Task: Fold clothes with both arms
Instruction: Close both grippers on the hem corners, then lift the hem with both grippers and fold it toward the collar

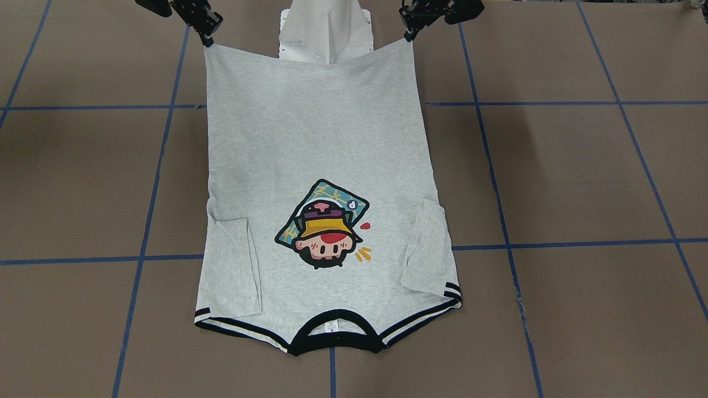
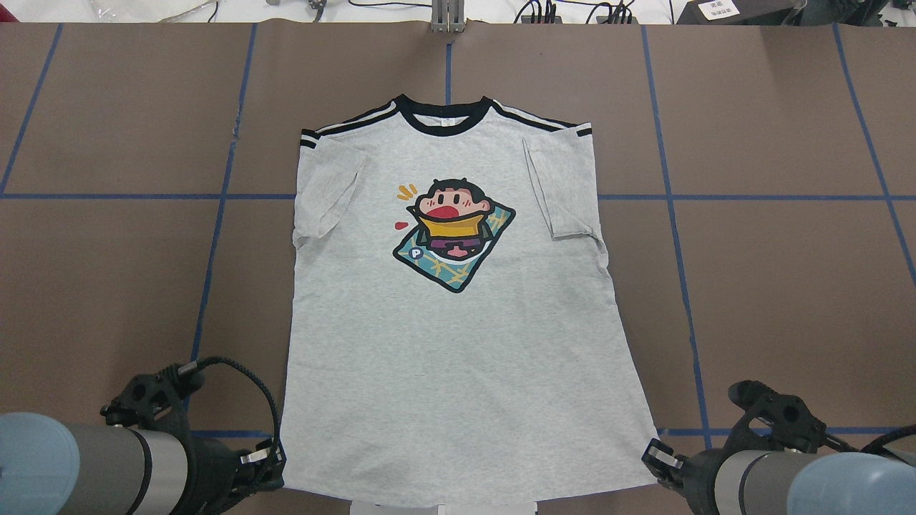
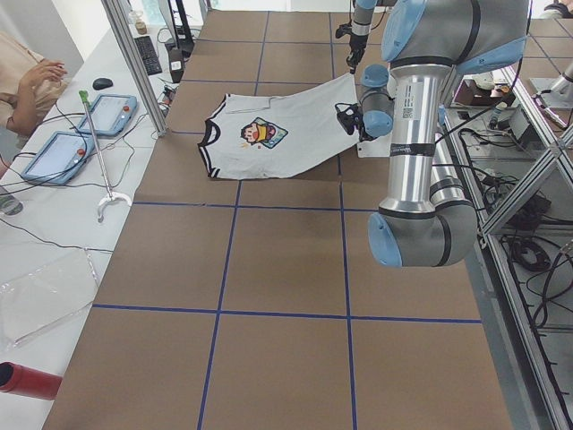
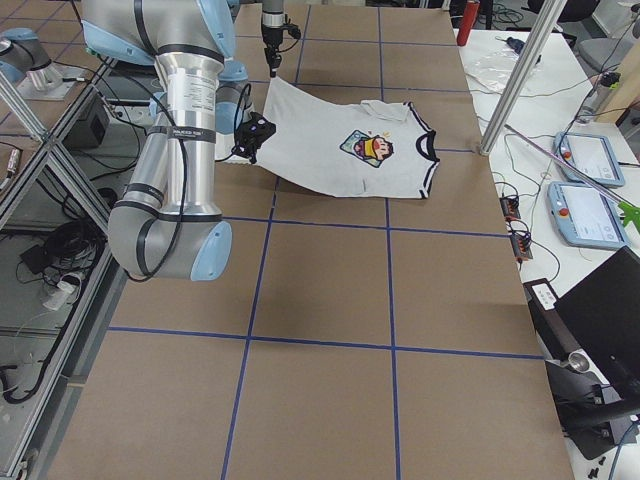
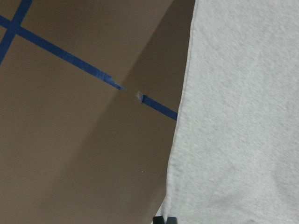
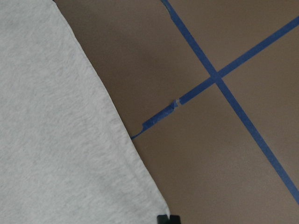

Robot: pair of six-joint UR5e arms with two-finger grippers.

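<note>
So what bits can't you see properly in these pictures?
- The label in the shirt collar: too small to read, front-facing view.
- The left gripper and right gripper: mostly cut off by the top edge, front-facing view.
- The shirt's back: lying underneath, hidden in every view.
- The base: partly behind the raised hem, front-facing view.

Brown table (image 2: 773, 300) carrying grid of blue tape lines (image 2: 751, 197). Grey T-shirt (image 2: 458, 357) lying on it, cartoon print (image 2: 454, 236) facing up. Black collar (image 2: 444, 120) pointing away from robot. Sleeves (image 2: 565, 186) lying folded inward over chest. Collar half resting flat on table; hem end hanging raised off it at robot's side.
</note>
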